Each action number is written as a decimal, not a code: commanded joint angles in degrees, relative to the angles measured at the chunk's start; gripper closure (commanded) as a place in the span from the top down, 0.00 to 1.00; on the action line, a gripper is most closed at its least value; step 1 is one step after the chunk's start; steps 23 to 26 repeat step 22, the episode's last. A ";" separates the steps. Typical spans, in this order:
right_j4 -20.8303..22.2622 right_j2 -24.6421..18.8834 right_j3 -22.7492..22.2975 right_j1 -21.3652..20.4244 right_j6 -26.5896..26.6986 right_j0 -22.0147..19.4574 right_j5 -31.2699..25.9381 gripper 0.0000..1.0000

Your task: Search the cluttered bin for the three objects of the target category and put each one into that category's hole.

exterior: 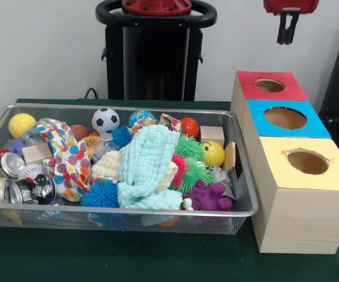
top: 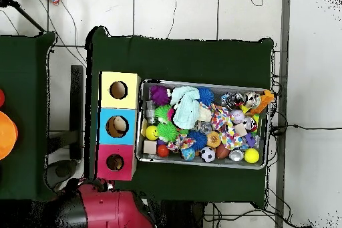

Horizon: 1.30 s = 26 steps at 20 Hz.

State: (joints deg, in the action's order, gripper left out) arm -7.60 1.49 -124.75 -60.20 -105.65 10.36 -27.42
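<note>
The wire mesh bin (exterior: pixel 157 212) is full of mixed toys; in the overhead view (top: pixel 206 83) it lies right of the boxes. I cannot pick out a teddy bear among the clutter. A yellow and orange soft thing (top: pixel 266 97) sticks out at one bin corner in the overhead view. The red-surround hole (exterior: pixel 269 85) tops the box farthest from the camera and also shows in the overhead view (top: pixel 115 162). My gripper (exterior: pixel 287 40) hangs high above that hole, closed and empty.
Blue-surround (exterior: pixel 285 117) and yellow-surround (exterior: pixel 308 161) holes top the nearer boxes. A mint knitted cloth (exterior: pixel 148 167) covers the bin's middle, with spiky balls (exterior: pixel 101 192), a purple toy (exterior: pixel 209 197), a soccer ball (exterior: pixel 105 120) and cans (exterior: pixel 9 165) around it.
</note>
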 commanded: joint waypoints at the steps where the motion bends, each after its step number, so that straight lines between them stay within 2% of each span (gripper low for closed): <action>1: -1.83 0.35 3.25 -5.41 -8.99 -1.94 -5.84 0.00; 4: -0.75 0.71 4.43 -6.33 -8.16 -2.35 -6.31 0.00; 8: 0.62 0.93 5.34 -5.84 -6.99 -3.81 -4.05 0.00; 11: 1.93 1.54 5.23 -3.53 -7.67 -4.20 0.74 0.00; 14: 3.41 2.94 5.37 -1.10 -9.84 -2.42 5.52 0.00; 17: 2.91 2.70 5.58 1.52 -10.25 -1.72 8.92 0.00; 21: 2.18 3.65 7.54 3.80 -10.08 -0.92 8.95 0.00; 26: 2.01 3.99 7.95 4.04 -10.01 -0.67 8.72 0.00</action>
